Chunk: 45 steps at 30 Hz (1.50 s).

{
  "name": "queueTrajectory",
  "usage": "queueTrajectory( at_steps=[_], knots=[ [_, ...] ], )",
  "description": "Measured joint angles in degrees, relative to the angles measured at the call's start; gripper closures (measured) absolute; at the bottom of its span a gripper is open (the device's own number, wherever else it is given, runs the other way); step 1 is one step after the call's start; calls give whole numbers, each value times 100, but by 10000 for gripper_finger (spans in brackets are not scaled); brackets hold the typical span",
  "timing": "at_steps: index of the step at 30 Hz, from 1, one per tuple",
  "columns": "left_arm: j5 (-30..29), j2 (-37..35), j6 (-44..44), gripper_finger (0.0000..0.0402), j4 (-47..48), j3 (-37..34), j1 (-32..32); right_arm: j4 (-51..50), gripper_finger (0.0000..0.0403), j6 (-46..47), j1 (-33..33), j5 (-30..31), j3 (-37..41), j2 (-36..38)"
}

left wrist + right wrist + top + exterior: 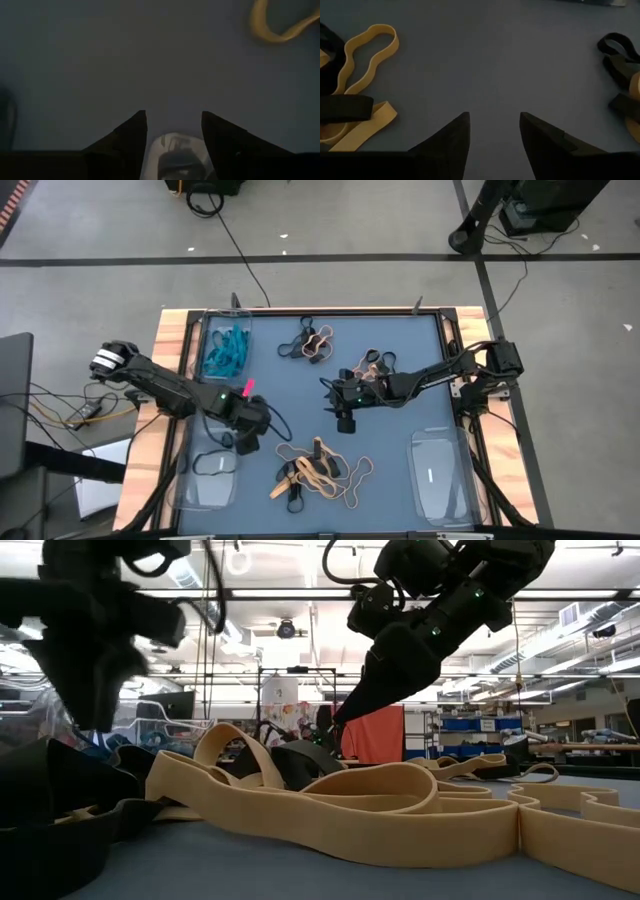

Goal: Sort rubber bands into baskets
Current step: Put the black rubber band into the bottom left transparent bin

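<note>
Fingers spread on both: left gripper and right gripper, empty above mat. Bands light, floppy, tangled; likely best pinched at single loose loop edge.

A blue-topped table carries rubber bands and clear baskets.

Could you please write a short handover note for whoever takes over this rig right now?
Left hand: open, empty, low over the mat beside the front-left basket, which holds one black band.
Right hand: open, empty, mid-table.
Done: teal bands in the back-left basket.
Left: tan and black piles at front centre, back centre and right of centre; front-right basket empty.
</note>
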<state>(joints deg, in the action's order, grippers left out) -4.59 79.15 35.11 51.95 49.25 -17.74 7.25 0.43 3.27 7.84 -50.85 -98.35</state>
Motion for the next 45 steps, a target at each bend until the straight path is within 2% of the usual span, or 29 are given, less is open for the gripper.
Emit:
queueTrajectory(
  at_steps=[6,14,19,23,27,32,35,40,42,45],
  knots=[
    [57,-120,374,210,437,0,-131,32,219,-3,0,2,0,0],
    [-502,-125,-554,210,-72,396,226,41,222,2,0,5,0,0],
    [-1142,-104,-1261,210,-634,487,1035,43,221,49,-2,7,0,0],
    [-1198,37,-2104,210,-1162,487,2015,41,224,111,-1,2,0,0],
    [-937,242,-2909,210,-1807,487,2974,39,224,113,0,2,0,0],
    [-272,603,-3479,210,-2481,487,3870,29,224,111,-2,0,0,0],
    [18,964,-3628,210,-2860,487,4170,28,227,111,0,0,0,0],
    [41,1692,-3719,210,-2995,769,4404,18,226,113,-1,0,0,0],
    [-129,1951,-3690,210,-2923,932,4437,-9,227,113,-2,0,0,0],
    [-685,2262,-3655,210,-2732,1196,4454,-57,228,113,-2,0,0,0]
  ],
)
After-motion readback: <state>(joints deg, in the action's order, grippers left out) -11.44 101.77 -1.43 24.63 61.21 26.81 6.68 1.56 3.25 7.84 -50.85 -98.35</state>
